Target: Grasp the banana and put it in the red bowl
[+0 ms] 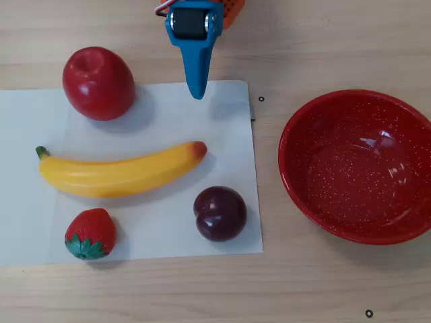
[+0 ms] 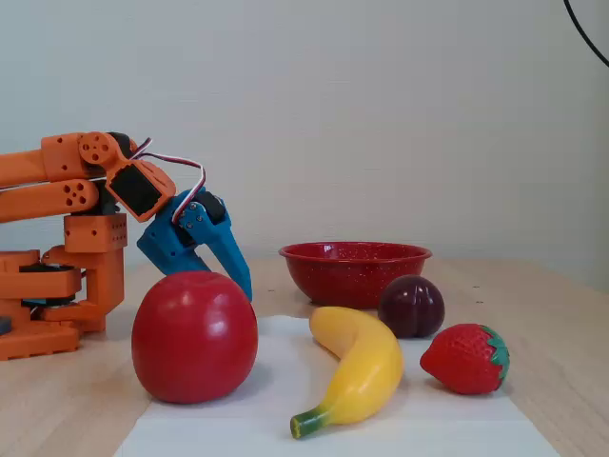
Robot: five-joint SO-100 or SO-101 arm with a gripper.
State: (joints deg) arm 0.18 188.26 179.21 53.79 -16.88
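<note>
In the overhead view, the banana (image 1: 120, 173) lies flat on a white paper sheet (image 1: 161, 108) spread over the wooden worktop (image 1: 202, 289), and everything else can be placed from it. Its green stem points to the picture's left and its reddish-orange tip to the right. A red apple (image 1: 98, 83) sits above the banana's stem half, apart from it, straddling the sheet's upper edge. A strawberry (image 1: 89, 233) rests just below the stem half, and a dark plum (image 1: 220, 213) sits below and slightly right of the tip, near but not touching. The red bowl (image 1: 316, 121) stands well to the right of the banana, off the sheet, directly on the worktop, and holds nothing. The blue pincer (image 1: 196, 94) hangs above the banana's tip end, at the sheet's top edge, well apart from the fruit; its fingers are apart, one hiding the other from above, holding nothing.

In the fixed view, taken low from the side, the banana (image 2: 354, 367) runs toward the camera with its stem nearest. The apple (image 2: 194, 335) stands left of it, the strawberry (image 2: 465, 358) right, the plum (image 2: 411, 306) behind and right. The red bowl (image 2: 354, 271) lies farther back behind the banana. The pincer (image 2: 245, 284), open and empty, points down behind the apple, carried by the orange arm (image 2: 71, 205) at far left.
</note>
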